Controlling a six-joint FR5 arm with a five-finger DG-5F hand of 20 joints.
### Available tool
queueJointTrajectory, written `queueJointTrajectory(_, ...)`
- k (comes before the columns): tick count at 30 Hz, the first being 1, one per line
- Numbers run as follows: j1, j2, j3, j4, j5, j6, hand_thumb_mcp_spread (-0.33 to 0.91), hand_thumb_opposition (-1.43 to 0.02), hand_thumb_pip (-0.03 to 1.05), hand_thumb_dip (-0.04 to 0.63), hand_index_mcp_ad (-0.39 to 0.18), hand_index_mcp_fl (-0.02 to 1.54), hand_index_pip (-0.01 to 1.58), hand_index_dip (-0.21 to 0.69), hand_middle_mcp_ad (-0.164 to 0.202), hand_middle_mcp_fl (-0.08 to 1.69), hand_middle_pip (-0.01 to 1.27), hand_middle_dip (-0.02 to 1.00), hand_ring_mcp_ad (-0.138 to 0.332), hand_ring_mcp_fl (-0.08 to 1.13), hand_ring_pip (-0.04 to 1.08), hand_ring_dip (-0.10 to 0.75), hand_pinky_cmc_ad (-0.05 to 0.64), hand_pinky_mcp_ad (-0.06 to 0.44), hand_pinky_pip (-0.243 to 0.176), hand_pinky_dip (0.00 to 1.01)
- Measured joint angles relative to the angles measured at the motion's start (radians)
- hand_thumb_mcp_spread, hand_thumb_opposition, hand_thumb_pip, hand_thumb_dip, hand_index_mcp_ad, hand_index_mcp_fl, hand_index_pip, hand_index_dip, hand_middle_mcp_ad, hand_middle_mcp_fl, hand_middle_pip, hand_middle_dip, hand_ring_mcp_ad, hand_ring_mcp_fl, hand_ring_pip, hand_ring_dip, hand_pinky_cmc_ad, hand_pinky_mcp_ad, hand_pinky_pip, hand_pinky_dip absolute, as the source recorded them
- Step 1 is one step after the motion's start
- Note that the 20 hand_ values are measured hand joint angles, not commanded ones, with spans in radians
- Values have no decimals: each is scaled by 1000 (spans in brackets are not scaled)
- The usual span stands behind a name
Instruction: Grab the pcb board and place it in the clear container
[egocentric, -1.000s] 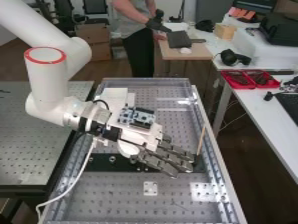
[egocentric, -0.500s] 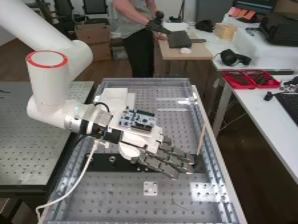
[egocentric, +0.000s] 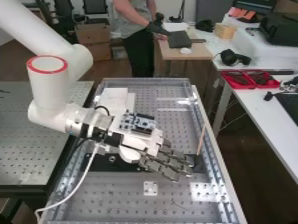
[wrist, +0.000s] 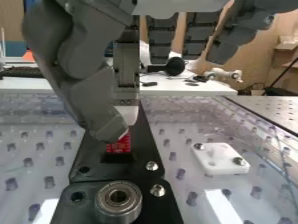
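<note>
Dark grey metal-looking fingers (egocentric: 159, 169) are apart and almost straight, pointing to four o'clock in the high view. They hang over the long black plate (wrist: 90, 162) on the bench (egocentric: 100, 195). In the wrist view, the small red pcb board (wrist: 120, 146) stands on that plate, close to a round silver ring (wrist: 118, 200). The thumb's tip is right by the board; I cannot tell if they touch. A flat white block with holes (egocentric: 150, 188) sits at six o'clock from the fingers, and a thin tan stick (egocentric: 201, 140) leans at one o'clock.
</note>
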Motion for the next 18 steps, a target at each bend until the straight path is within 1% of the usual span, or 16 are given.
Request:
queueJointTrajectory(5, -1, -6, 1, 3, -7, -4, 463, -892, 731, 269, -84, 187, 1552, 110, 47, 5, 120, 101, 119, 0, 87, -14, 267, 117, -91, 265)
queueJointTrajectory(6, -2, -7, 1, 4, -8, -4, 463, -892, 731, 269, -84, 206, 1552, 110, 47, 9, 120, 101, 119, 0, 87, -12, 267, 117, -91, 265)
queueJointTrajectory(18, -8, -16, 7, 1, -11, -3, 463, -892, 731, 269, -84, 222, 1552, 110, 47, 9, 120, 101, 119, 2, 87, -5, 267, 117, -87, 265)
